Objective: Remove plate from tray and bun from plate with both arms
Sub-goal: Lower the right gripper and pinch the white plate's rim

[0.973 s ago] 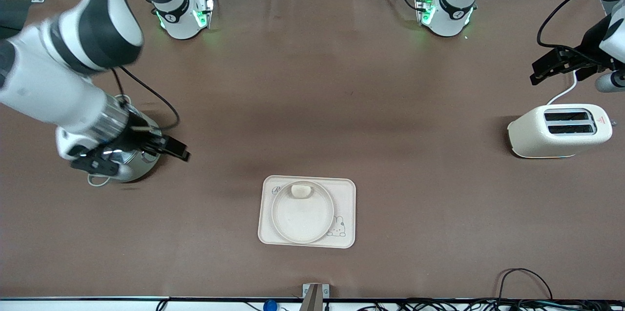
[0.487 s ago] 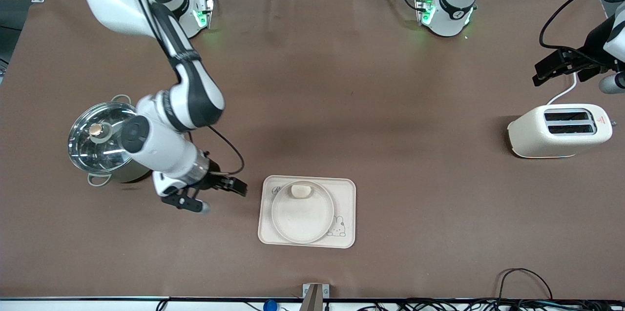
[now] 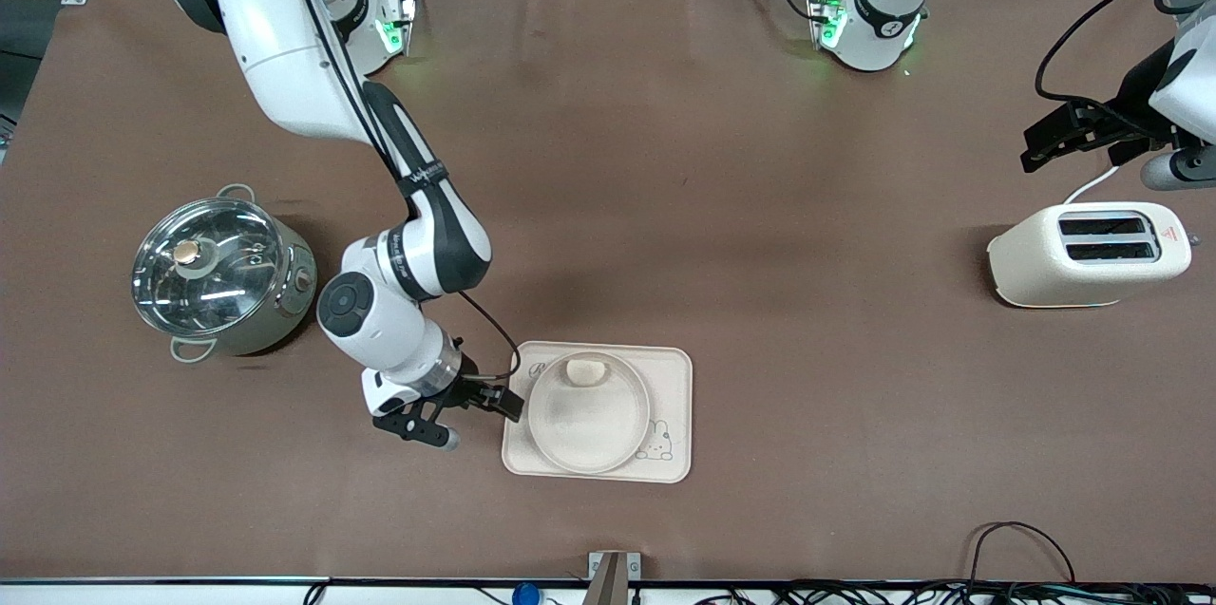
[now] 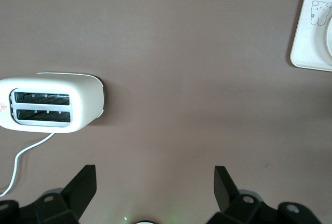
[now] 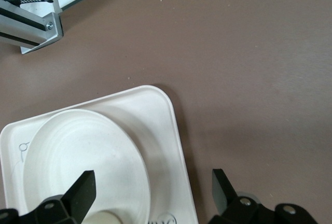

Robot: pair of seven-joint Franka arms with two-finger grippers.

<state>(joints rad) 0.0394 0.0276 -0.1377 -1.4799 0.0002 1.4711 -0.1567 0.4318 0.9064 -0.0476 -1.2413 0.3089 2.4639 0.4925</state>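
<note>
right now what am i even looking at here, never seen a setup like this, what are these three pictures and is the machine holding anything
Two white robot arms are bolted to one brown table. The wide picture is from a high camera facing them. The other two come from cameras on each arm's wrist, looking down past its two black fingers.

In the middle lies a cream tray with a round plate on it, and a small pale bun on the plate's edge. A steel pot stands toward the right arm's end, a toaster toward the left arm's end.

The right tool is open beside the tray's edge, holding nothing. The left tool is open and empty too, waiting up by the toaster.
</note>
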